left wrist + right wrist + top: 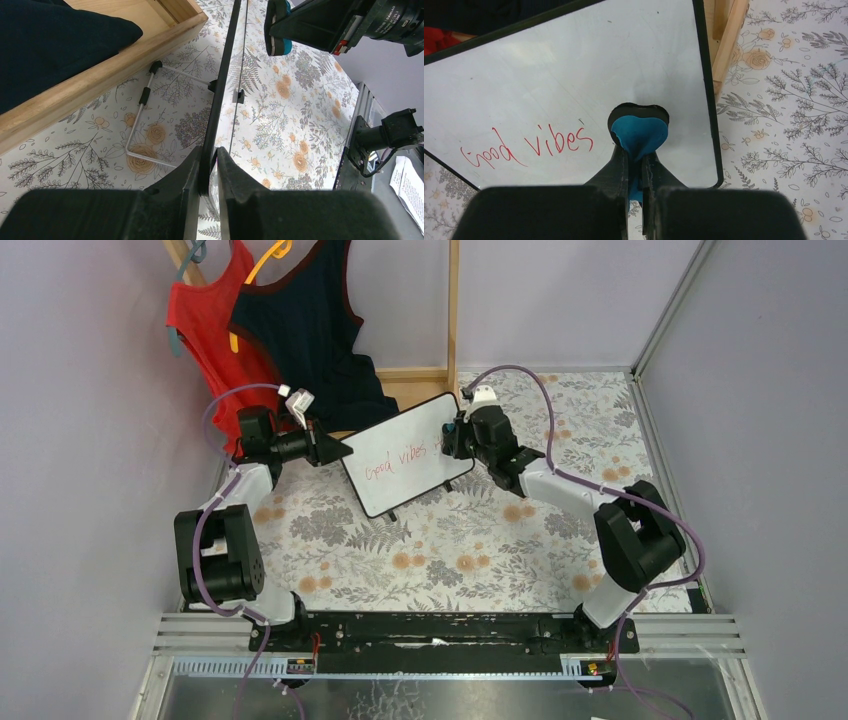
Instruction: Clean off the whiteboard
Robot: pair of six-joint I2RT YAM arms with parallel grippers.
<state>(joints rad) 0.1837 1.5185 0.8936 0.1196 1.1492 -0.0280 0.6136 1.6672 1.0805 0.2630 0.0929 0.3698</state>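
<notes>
- The whiteboard (408, 452) stands tilted at the back middle of the table, between the two arms and just in front of a wooden frame (115, 67).
- It is a white panel in a thin black border with rounded corners.
- Its writing (529, 147) reads "Good vibes" in red marker, across the lower left of the face in the right wrist view.
- The rest of the face is white, with faint grey smears.
- A thin wire stand (136, 131) juts from the back of the board and rests on the flowered cloth (440, 540).
- The left gripper (209, 162) pinches the board's edge, one finger on each side of the black border.
- The right gripper (636, 170) is clamped on an eraser (640, 134), a blue pad with a black backing.
- The eraser sits at the board's face, to the right of the last letters and clear of them. I cannot tell whether it touches the surface.
- A red top (205, 320) and a dark top (310, 330) hang on hangers behind the board.
</notes>
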